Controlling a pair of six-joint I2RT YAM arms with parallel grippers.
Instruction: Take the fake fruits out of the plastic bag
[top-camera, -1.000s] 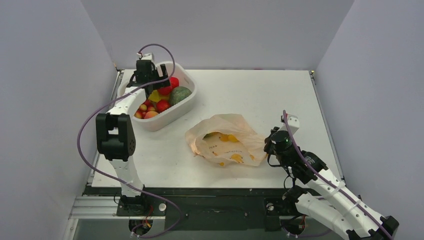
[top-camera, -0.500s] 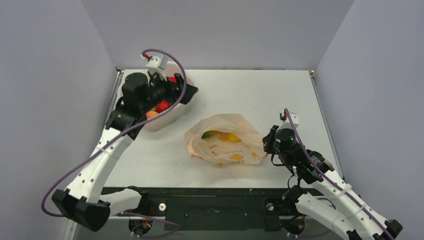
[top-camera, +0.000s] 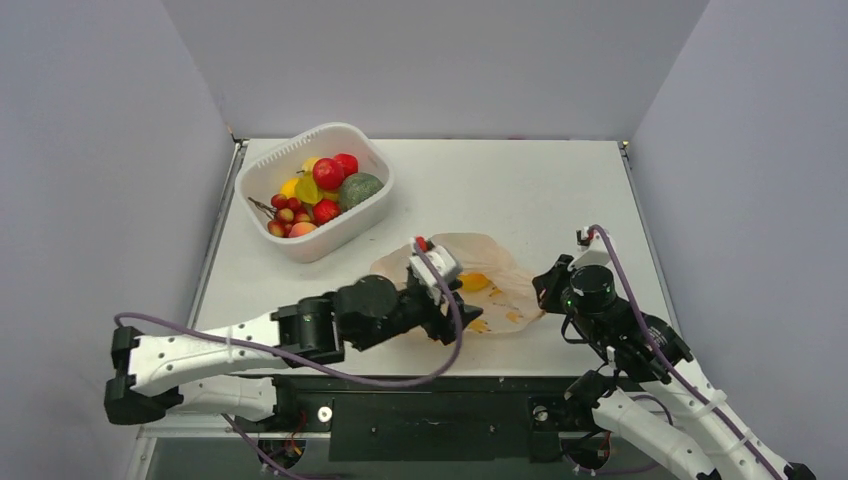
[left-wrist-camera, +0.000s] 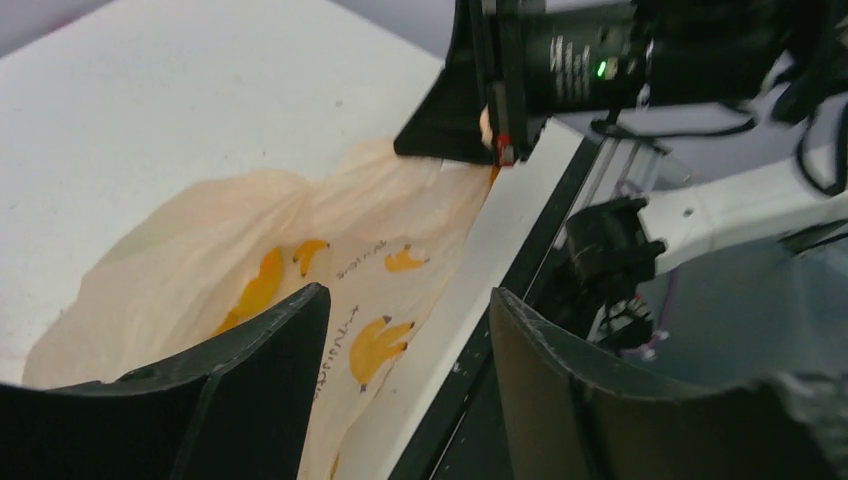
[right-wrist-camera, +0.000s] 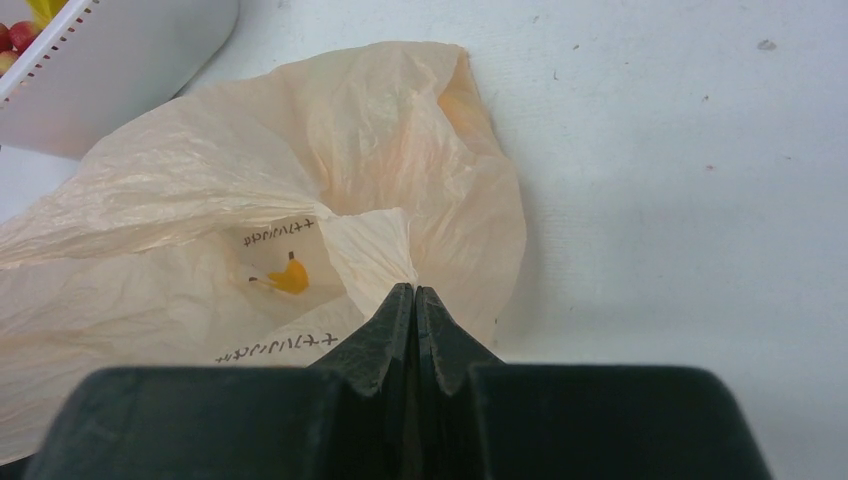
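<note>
Peach bag (top-camera: 500, 262) lay crumpled on counter (top-camera: 520, 190) near its front edge, between both grippers. Right gripper (right-wrist-camera: 413, 290) was pressed together, pinching the bag's right edge. Left gripper (left-wrist-camera: 408, 300) was spread over the bag's near-left side, nothing between its fingers. Yellow-orange patches showed in the bag; fruit or print, could not tell. Red and yellow fruits (top-camera: 327, 175) sat in white basket (top-camera: 335, 238), back left, well apart from the bag.

Orange-printed pale peach plastic bag (right-wrist-camera: 200, 180); white basket (top-camera: 335, 235)
</note>
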